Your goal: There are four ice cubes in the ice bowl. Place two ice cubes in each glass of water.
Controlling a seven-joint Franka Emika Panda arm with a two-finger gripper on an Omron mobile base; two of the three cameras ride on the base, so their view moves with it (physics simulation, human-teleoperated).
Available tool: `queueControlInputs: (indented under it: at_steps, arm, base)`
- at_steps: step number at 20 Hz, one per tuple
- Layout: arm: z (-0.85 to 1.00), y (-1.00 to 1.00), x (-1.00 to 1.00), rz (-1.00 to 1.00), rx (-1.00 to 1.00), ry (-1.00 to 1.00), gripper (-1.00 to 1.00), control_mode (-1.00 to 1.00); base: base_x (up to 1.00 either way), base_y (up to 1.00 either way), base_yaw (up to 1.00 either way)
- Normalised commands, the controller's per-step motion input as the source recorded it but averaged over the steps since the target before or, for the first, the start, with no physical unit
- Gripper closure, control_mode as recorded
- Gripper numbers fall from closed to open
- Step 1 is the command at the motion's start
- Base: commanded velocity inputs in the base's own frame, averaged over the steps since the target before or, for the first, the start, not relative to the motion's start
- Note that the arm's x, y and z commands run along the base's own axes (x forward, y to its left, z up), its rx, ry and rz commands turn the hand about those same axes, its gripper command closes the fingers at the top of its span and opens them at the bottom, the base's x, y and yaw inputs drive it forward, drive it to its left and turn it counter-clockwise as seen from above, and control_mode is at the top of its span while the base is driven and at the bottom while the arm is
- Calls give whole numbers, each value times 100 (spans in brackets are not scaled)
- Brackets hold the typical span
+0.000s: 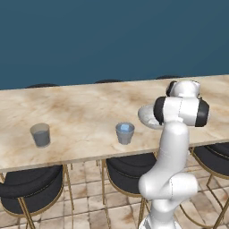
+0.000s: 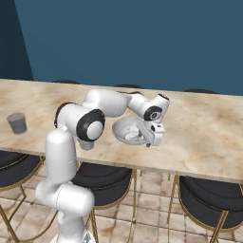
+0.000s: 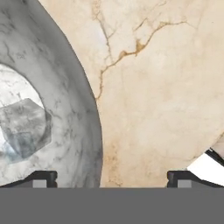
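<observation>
Hovering at the near rim of the ice bowl point(image 2: 124, 130), the gripper point(image 2: 152, 141) was seen with its jaws spread wide and nothing held between them. The bowl was set on the marble counter point(image 1: 80, 107) close to its near edge, toward the right end. In the hand view, one fingertip point(image 3: 41, 178) was over the bowl's wall and the other over bare counter, so the rim was straddled rather than a cube. A pale translucent ice cube point(image 3: 24, 127) lay on the bowl's floor; how many others remained could not be counted. One glass of water point(image 1: 125, 133) stood by the near edge just left of the bowl, with something light blue showing inside; the second glass point(image 1: 40, 134) was placed well apart, toward the left end.

The cubes were judged light, hard and slippery, likely to squirt out sideways, so opposite flat faces should be pinched squarely. No brands, labels or writing could be read.
</observation>
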Motion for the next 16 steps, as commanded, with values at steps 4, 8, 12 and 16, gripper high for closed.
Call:
queueControlInputs:
  at_steps: [4,8,12,16]
  arm:
    - [-32,0,39,0,-6,-4,-100,-100]
    - [-32,0,21,0,-8,-9,-100,-100]
    - [-23,0,2,-1,-4,-9,-100,-100]
    - [-8,0,0,-1,-1,-7,-100,-100]
  base:
    - [0,0,0]
    - [0,0,0]
    - [0,0,0]
    - [0,0,0]
